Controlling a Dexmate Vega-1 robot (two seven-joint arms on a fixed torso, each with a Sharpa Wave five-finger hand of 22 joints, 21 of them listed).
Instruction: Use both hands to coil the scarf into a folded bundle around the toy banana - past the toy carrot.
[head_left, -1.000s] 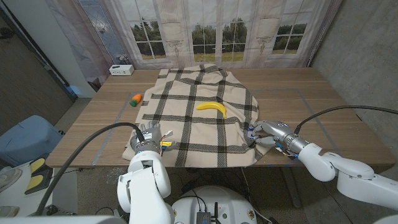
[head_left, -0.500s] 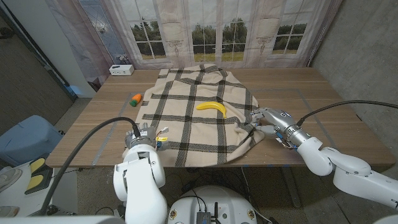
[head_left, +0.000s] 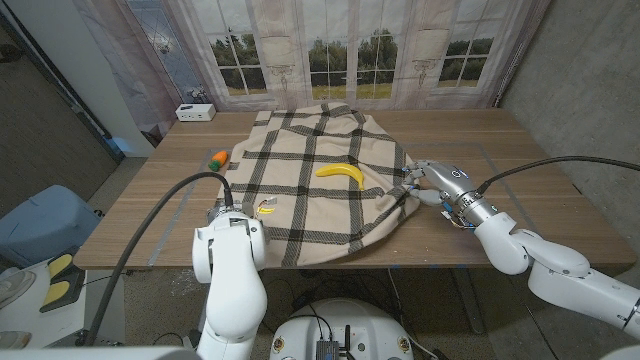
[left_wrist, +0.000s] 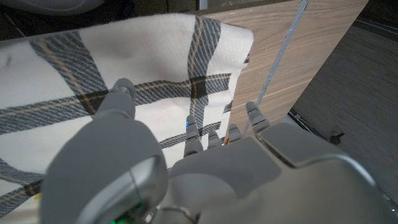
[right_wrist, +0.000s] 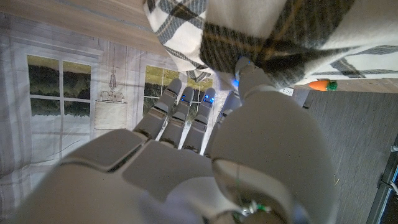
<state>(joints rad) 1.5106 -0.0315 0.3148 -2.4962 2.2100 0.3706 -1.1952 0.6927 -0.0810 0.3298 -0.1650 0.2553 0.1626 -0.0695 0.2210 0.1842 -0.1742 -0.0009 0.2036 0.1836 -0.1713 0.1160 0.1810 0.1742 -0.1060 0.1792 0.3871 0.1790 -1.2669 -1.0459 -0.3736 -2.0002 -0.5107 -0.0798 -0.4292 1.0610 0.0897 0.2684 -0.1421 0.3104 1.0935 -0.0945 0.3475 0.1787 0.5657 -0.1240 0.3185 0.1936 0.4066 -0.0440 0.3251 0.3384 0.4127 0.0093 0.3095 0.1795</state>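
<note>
The cream scarf (head_left: 300, 190) with dark checks lies spread over the middle of the wooden table (head_left: 520, 150). On its far half rests the yellow toy banana (head_left: 340, 172). The orange toy carrot (head_left: 219, 158) sits on bare wood just off the scarf's left edge and also shows small as the carrot (right_wrist: 317, 84). My left hand (head_left: 236, 216) is over the scarf's near-left part, its fingers open above the cloth (left_wrist: 93, 62). My right hand (head_left: 428, 182) grips the scarf's right edge, bunched and raised off the table; dark folds of scarf (right_wrist: 280, 31) hang over its fingers.
A small white box (head_left: 195, 112) stands at the table's far left corner. Curtains and a window backdrop close off the far side. Bare wood lies to the right of the scarf. A blue bin (head_left: 45, 225) stands on the floor to the left.
My right hand has moved away from the near edge toward the banana, dragging the scarf's near-right corner up with it. My left hand has shifted slightly farther over the scarf.
</note>
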